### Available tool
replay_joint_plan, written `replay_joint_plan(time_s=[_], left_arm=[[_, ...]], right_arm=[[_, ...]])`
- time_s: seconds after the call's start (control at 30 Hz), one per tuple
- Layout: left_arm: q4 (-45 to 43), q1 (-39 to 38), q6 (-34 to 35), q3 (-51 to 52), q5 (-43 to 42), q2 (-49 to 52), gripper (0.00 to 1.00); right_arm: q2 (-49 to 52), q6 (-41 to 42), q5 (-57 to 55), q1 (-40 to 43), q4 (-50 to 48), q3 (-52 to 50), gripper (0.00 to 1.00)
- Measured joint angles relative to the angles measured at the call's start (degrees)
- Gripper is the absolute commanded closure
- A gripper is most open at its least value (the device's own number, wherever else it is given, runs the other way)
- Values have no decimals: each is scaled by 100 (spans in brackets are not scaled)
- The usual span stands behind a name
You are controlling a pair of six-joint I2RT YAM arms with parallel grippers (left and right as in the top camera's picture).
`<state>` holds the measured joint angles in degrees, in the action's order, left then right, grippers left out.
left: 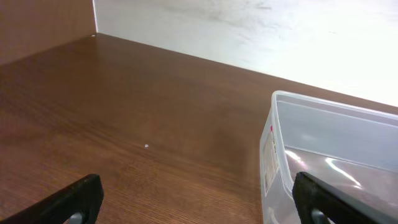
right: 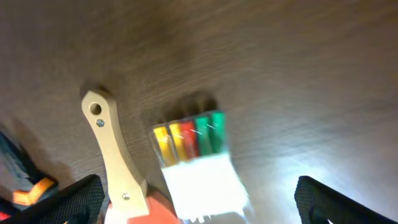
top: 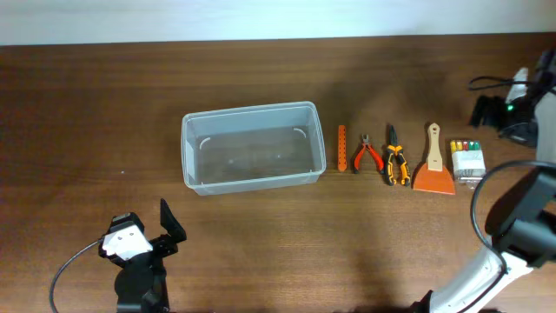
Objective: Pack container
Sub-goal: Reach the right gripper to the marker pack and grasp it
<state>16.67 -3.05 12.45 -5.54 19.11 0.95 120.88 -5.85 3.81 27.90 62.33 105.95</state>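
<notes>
The container [top: 249,111] is a clear plastic bin, empty, at the table's middle. It shows at the right of the left wrist view [left: 277,102]. My left gripper [top: 152,228] is open and empty near the front edge, left of and in front of the bin; its fingers [left: 199,208] straddle bare table. My right gripper [top: 497,113] hovers at the far right; in the right wrist view its fingers [right: 202,205] are open and empty above the small clear box of coloured bits [right: 193,155].
Right of the bin lie, in a row, an orange strip [top: 342,148], red pliers [top: 367,154], yellow-black pliers [top: 396,156], a wooden-handled scraper with an orange blade [top: 433,165] [right: 112,149] and the bit box [top: 466,159]. A white wall borders the far edge.
</notes>
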Motion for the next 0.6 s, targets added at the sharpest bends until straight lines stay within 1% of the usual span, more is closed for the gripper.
replay_joint_plan(time_s=[0.17,0.3,0.37,0.4,0.43,0.5,0.6], left_arm=[[0,0,0,0,0,0,1],[0,0,0,0,0,0,1],[0,0,0,0,0,0,1],[0,0,0,0,0,0,1],[0,0,0,0,0,0,1],[0,0,0,0,0,0,1],[0,0,0,0,0,0,1]], right_arm=[[487,-232,175,-63,-7,0,1],[872,-164,-9,-94,-4,0,0],[994,-122,-118,-94,0,-2,4],[1021,-92,-140,-94,0,-2,9],[1051,-59,-153,-94,0,-2,12],[1091,-17,-188,-94,11,-2,16],[1121,20,-223,-94,-7,-4,27]])
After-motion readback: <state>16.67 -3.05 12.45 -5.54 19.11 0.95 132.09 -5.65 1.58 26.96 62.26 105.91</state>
